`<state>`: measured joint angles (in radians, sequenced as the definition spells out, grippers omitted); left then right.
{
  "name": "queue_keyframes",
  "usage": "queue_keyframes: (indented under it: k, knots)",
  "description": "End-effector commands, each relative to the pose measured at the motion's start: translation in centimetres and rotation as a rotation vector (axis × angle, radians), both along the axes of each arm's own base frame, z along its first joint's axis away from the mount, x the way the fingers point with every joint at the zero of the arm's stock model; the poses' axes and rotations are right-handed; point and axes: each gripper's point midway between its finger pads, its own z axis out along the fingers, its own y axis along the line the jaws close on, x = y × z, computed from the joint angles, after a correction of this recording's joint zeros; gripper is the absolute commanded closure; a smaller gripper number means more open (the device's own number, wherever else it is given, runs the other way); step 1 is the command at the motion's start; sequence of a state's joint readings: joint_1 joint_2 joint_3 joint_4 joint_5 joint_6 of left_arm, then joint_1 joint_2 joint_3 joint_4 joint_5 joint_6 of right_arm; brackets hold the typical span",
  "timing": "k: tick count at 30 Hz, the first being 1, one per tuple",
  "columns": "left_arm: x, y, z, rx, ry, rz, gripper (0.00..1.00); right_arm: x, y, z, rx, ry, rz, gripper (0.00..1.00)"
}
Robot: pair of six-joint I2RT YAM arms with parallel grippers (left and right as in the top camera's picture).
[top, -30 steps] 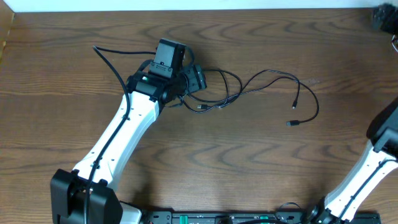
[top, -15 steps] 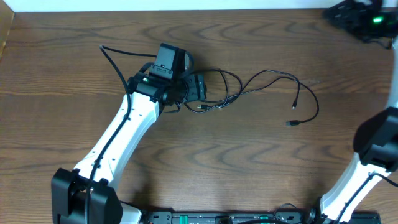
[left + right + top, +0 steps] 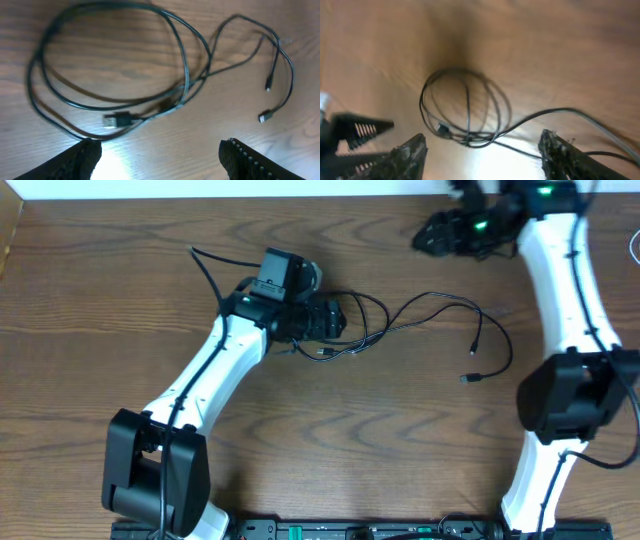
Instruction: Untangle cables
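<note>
Left claw (image 3: 330, 320) released, jaws spread wide, nothing between them. It hangs directly over the coil (image 3: 467, 107), toward its left side. Right claw (image 3: 437, 235) is also released and empty. It sits beyond the coil toward the far edge of the tabletop (image 3: 300, 440), well apart from every strand. Its wrist view is blurred but frames the coil from a distance.

Cables (image 3: 186, 75): thin black leads, all lying flat on the tabletop. Most of the length is wound into the coil, several loops lying over each other. A flat plug (image 3: 119, 120) lies at the near side of the coil, just beside the lowest loop. Two tails run out to the right of the coil and end in small plugs (image 3: 268, 88), both free, close to each other, not touching.

Handling, my read:
- Light and limp, no stiffness to push with; pull only.
- Smooth jacket on smooth wood, so the whole coil will likely slide if I tug one strand without pinning the rest.
- Thin strand is easy to miss or pinch doubled. The flat plug is the biggest, most rigid bit, so that's my best hold.
- Loops bunch and cross on the right side of the coil. I'd avoid gripping there, likely to catch two strands.

Plan: left claw takes the flat plug, right claw comes down on a tail right of the coil, then draw apart slowly. I can't tell how many separate leads there are.
</note>
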<state>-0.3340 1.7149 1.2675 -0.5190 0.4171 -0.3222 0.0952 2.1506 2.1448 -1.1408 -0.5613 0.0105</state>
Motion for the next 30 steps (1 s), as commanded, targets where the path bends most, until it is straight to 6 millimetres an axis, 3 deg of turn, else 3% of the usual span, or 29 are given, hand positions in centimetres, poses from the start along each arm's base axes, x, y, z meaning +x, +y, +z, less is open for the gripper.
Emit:
queue_keyframes:
  k: [1, 5, 7, 12, 17, 20, 25, 30]
  knots:
    - [1.2, 2.5, 0.9, -0.011, -0.022, 0.055, 0.19, -1.0, 3.4, -3.6, -0.050, 0.062, 0.078, 0.35]
    - [1.8, 4.9, 1.1, -0.021, -0.008, 0.115, 0.19, -2.4, 7.1, -6.6, -0.060, 0.137, 0.141, 0.45]
    - [1.8, 6.6, 0.8, -0.012, 0.017, 0.153, 0.19, -3.7, 9.1, -9.4, -0.093, 0.208, 0.174, 0.50]
    - [1.5, 8.8, 0.3, -0.002, 0.061, 0.204, 0.19, -5.3, 10.3, -14.1, -0.197, 0.309, 0.174, 0.52]
    - [1.5, 9.1, 0.2, -0.001, 0.064, 0.209, 0.19, -6.3, 11.5, -16.4, -0.213, 0.364, 0.177, 0.56]
    - [1.4, 9.1, 0.2, -0.001, 0.065, 0.209, 0.19, -6.5, 11.6, -18.0, -0.250, 0.395, 0.136, 0.65]
    - [1.4, 9.1, 0.2, -0.001, 0.065, 0.209, 0.19, -6.3, 11.9, -18.5, -0.259, 0.390, 0.124, 0.96]
    - [1.5, 9.1, 0.2, 0.000, 0.064, 0.210, 0.18, -6.0, 12.9, -16.2, -0.195, 0.352, 0.145, 0.99]
